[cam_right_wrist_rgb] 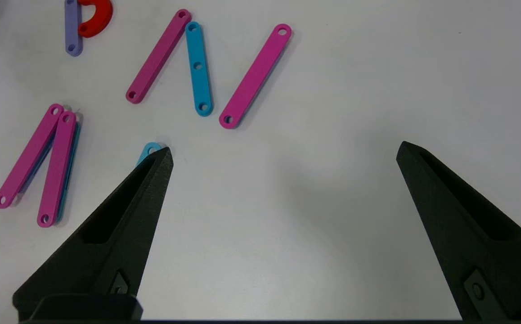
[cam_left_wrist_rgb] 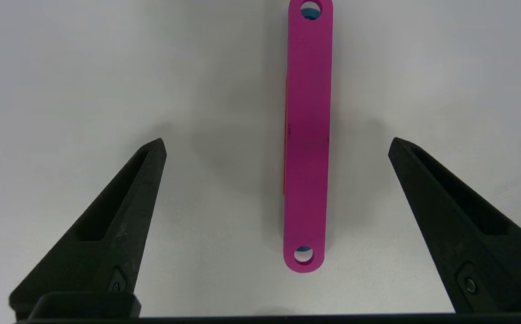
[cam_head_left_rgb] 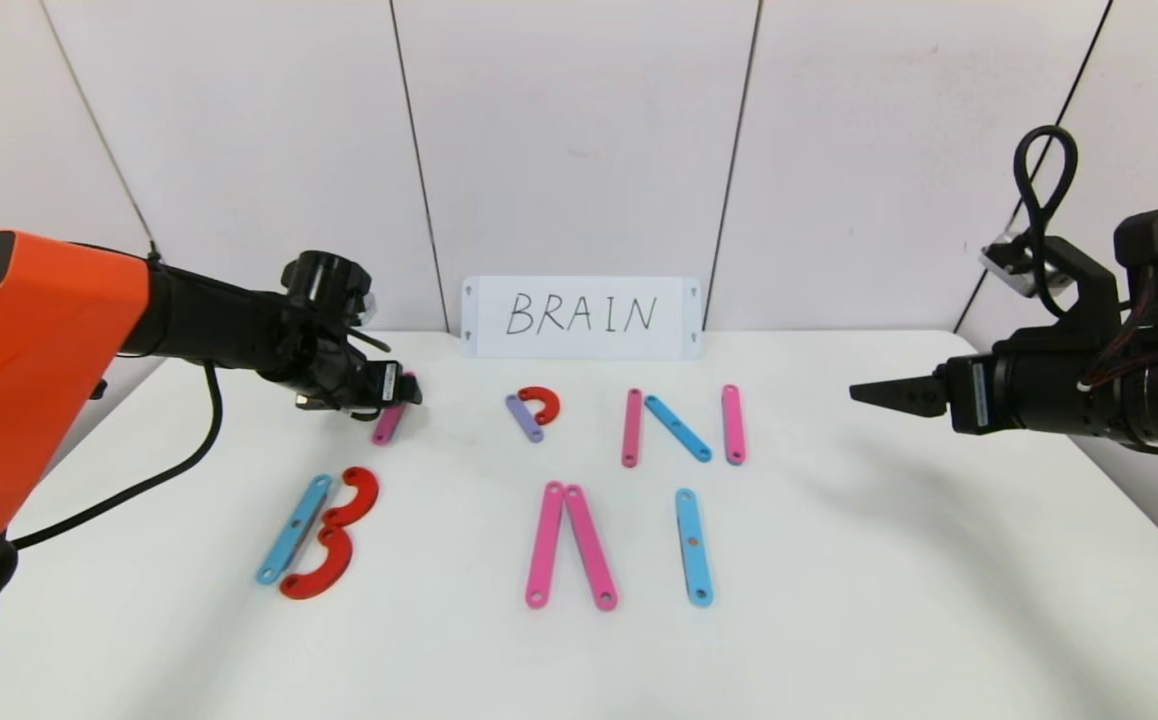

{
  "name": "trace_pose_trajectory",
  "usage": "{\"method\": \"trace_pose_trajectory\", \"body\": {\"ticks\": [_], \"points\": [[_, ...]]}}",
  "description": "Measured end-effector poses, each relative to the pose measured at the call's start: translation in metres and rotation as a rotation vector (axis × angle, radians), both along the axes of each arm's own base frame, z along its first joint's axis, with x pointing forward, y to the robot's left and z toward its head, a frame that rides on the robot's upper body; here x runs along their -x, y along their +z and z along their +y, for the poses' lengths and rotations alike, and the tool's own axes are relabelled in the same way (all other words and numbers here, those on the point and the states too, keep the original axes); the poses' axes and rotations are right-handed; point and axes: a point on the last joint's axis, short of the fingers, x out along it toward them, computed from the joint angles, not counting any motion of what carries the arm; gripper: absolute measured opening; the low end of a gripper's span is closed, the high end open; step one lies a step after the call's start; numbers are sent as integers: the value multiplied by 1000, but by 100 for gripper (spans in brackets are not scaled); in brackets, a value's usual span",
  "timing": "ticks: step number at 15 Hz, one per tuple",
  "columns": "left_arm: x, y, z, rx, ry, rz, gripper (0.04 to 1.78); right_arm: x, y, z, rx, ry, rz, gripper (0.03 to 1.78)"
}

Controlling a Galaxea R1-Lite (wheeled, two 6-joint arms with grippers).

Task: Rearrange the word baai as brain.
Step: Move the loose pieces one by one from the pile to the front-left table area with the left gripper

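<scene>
1. table (cam_head_left_rgb: 839, 600): white surface, bearing all pieces, backed by pale wall panels.
2. left gripper (cam_left_wrist_rgb: 276, 143): hovering over far-left part of table, fingers spread wide, holding nothing; lone pink bar (cam_left_wrist_rgb: 306, 135) lying flat between spread fingers, touched by neither.
3. right gripper (cam_right_wrist_rgb: 283, 150): raised at right edge of table, well apart from pieces, fingers likewise spread, holding nothing.
4. white card (cam_head_left_rgb: 581, 316): propped against wall at back centre, handwritten "brain" in capitals.
5. near row, left to right: b-shape of sky-blue bar (cam_head_left_rgb: 293, 529) with two red curves (cam_head_left_rgb: 334, 535) just beside it; a-shape of two pink bars (cam_head_left_rgb: 569, 545) meeting at far ends, splayed toward near edge; single sky-blue bar (cam_head_left_rgb: 693, 546) standing alone as i.
6. far row, left to right: lone pink bar partly under left gripper; short purple bar (cam_head_left_rgb: 524, 417) touching small red curve (cam_head_left_rgb: 540, 404); n-shape of two pink uprights (cam_head_left_rgb: 631, 427) with diagonal sky-blue bar (cam_head_left_rgb: 677, 428) between them.
7. wrist detail: blue showing through holes of lone pink bar, and blue edge showing beneath a-shape bars, source not discernible.
</scene>
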Motion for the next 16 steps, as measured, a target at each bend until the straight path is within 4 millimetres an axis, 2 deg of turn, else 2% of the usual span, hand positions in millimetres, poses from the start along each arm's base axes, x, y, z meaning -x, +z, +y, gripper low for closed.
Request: {"method": "trace_pose_trajectory", "body": {"ticks": [2, 5, 9, 11, 12, 16], "points": [[-4, -3, 0, -3, 2, 14, 167, 0, 0, 0, 0, 0, 1, 174], [-7, -6, -1, -5, 1, 34, 138, 0, 0, 0, 1, 1, 1, 174], [-10, -11, -3, -6, -3, 41, 66, 0, 0, 1, 1, 3, 1, 174], [-10, -12, -4, -7, -4, 44, 38, 0, 0, 0, 1, 2, 1, 174], [-10, -12, -4, -6, -3, 43, 31, 0, 0, 0, 1, 2, 1, 174], [-5, -8, -7, -4, -12, 58, 30, 0, -1, 0, 1, 1, 3, 174]]}}
